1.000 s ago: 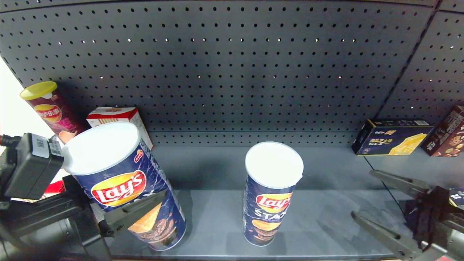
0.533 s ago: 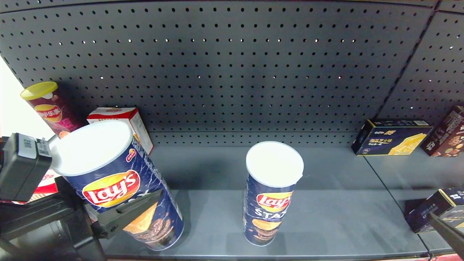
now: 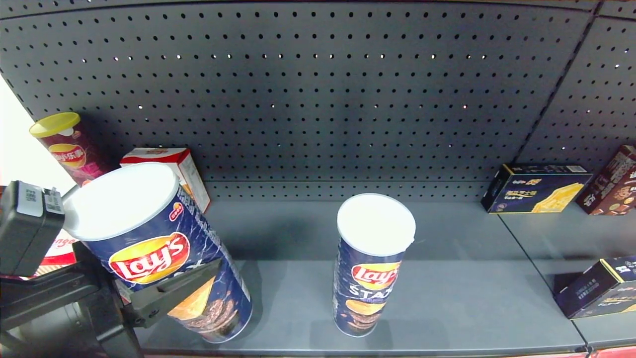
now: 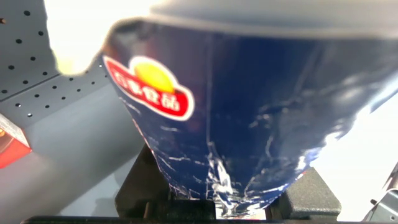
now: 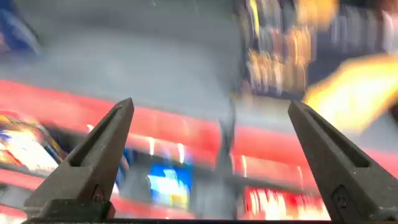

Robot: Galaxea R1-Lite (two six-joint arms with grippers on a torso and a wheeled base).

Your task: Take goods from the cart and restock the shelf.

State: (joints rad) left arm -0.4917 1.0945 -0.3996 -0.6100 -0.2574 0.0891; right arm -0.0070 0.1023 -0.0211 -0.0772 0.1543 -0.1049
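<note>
Two pincers to call. The right pincer (image 5: 210, 106) is spread wide with nothing between its fingers, and what lies past it is a blur of red and grey. Over on the left, the left pincer (image 3: 174, 291) is clamped on a blue chip can (image 3: 149, 248), with one dark finger (image 3: 171, 293) laid across the can's front and the other hidden behind it. That can leans, white lid toward the left, with its base low at the front left of the shelf (image 3: 447, 308); whether the base touches the shelf cannot be told. In the left wrist view the can's blue wall (image 4: 249, 112) rises straight out of the pincer.

Further along, a second blue can (image 3: 372, 268) stands upright mid-shelf, well apart from the held one. A dark box (image 3: 596, 288) lies at the front right. At the back, a maroon can with a yellow lid (image 3: 69, 149) and a red-and-white box (image 3: 169, 164) stand on the left, and a navy box (image 3: 536, 188) and a brown box (image 3: 613, 181) sit on the right, against the pegboard (image 3: 318, 99).
</note>
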